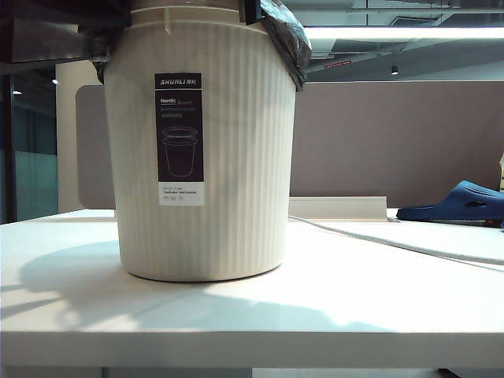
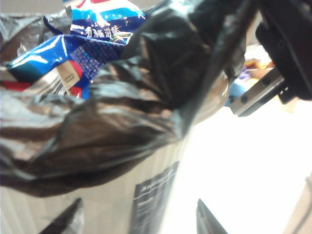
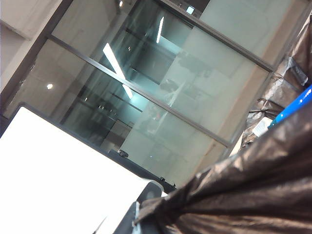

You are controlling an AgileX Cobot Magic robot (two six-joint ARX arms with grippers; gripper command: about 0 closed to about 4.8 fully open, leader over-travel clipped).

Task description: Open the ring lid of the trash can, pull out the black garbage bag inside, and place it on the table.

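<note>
The cream ribbed trash can (image 1: pixel 228 157) stands on the white table (image 1: pixel 331 315). The black garbage bag (image 2: pixel 122 117) lines its mouth and folds over the rim, and a flap (image 1: pixel 287 39) hangs down the can's right side. My right gripper (image 3: pixel 144 214) is shut on a bunched edge of the bag; in the left wrist view it (image 2: pixel 285 44) holds that edge taut above the rim. My left gripper (image 2: pixel 139 219) is open beside the can's upper wall near the label (image 2: pixel 153 200), with nothing between its fingertips (image 2: pixel 73 217). The ring lid sits on the can's top.
Blue and red snack packets (image 2: pixel 83 53) lie inside the bag. A blue slipper (image 1: pixel 461 203) rests at the table's far right, and a pale cable (image 1: pixel 394 244) runs across the table behind the can. A grey partition (image 1: pixel 394 142) stands at the back.
</note>
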